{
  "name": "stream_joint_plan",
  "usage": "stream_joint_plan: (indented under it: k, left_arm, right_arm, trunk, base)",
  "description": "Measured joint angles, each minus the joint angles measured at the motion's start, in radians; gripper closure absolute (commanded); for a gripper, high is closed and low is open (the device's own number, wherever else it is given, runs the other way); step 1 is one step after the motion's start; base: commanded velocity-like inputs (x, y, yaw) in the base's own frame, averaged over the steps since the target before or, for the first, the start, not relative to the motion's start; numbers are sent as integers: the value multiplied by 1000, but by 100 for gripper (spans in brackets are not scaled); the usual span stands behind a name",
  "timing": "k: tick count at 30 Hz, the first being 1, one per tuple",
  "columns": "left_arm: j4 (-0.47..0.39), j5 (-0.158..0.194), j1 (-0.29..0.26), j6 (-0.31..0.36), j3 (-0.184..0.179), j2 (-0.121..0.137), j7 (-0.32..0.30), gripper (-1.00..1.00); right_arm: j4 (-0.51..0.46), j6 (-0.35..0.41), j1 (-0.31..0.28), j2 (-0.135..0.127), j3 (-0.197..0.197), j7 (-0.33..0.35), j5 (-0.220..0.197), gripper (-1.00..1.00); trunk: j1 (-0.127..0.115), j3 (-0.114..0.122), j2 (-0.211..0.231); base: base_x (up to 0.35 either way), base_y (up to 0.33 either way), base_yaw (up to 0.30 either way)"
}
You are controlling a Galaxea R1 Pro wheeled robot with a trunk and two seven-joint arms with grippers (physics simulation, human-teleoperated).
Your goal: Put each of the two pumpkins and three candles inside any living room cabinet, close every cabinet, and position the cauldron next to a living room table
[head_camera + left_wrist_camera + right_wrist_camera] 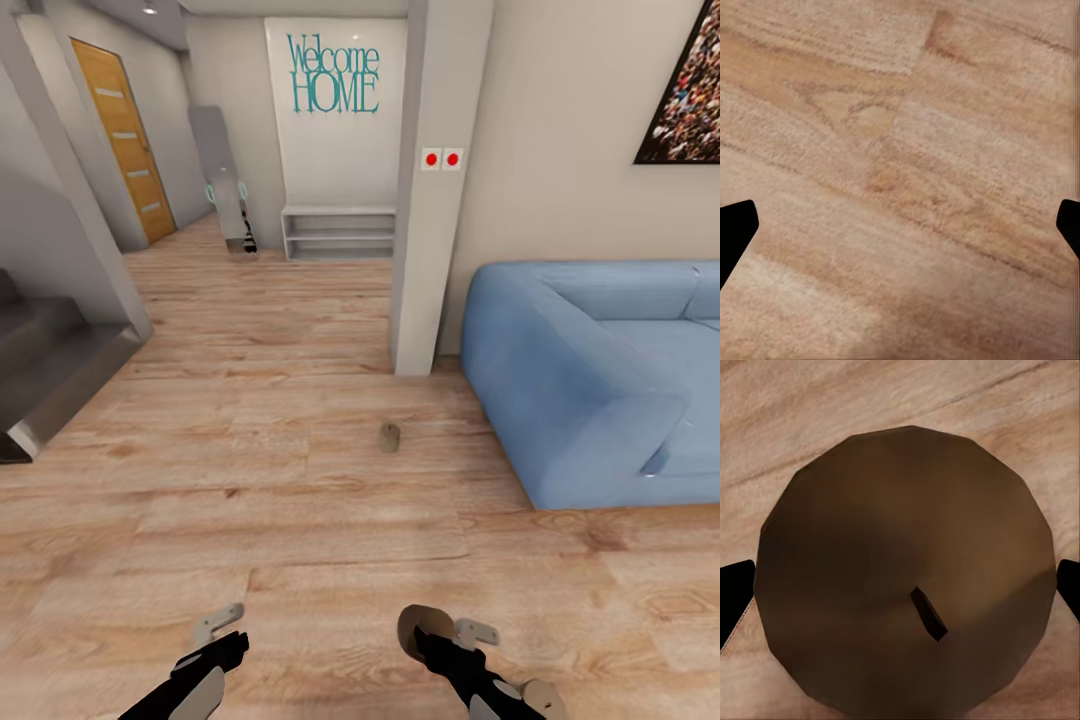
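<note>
One candle [389, 437] lies on the wooden floor [300, 520] near the grey pillar [430, 200] and just off the end of the blue sofa [600, 380], well ahead of both arms. A second candle [907, 577] sits grasped in the right pincer [432, 630], its wick [928, 613] facing the wrist camera and a fingertip [735, 596] at each side. The left pincer [222, 632] hangs released over bare floorboards.

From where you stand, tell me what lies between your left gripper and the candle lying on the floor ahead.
Nothing visible: bare wood floor runs from the left gripper to the candle on the floor. The sofa and pillar sit off to the side.
</note>
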Motion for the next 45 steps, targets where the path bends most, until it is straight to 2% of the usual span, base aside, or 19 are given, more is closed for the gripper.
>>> stream_joint_plan:
  k: [45]
  left_arm:
    - [0, 1, 0, 0, 0, 0, 0, -100]
  right_arm:
    - [-2, -1, 0, 2, 0, 1, 1, 100]
  trunk:
    - [0, 0, 0]
  base:
    - [311, 13, 0]
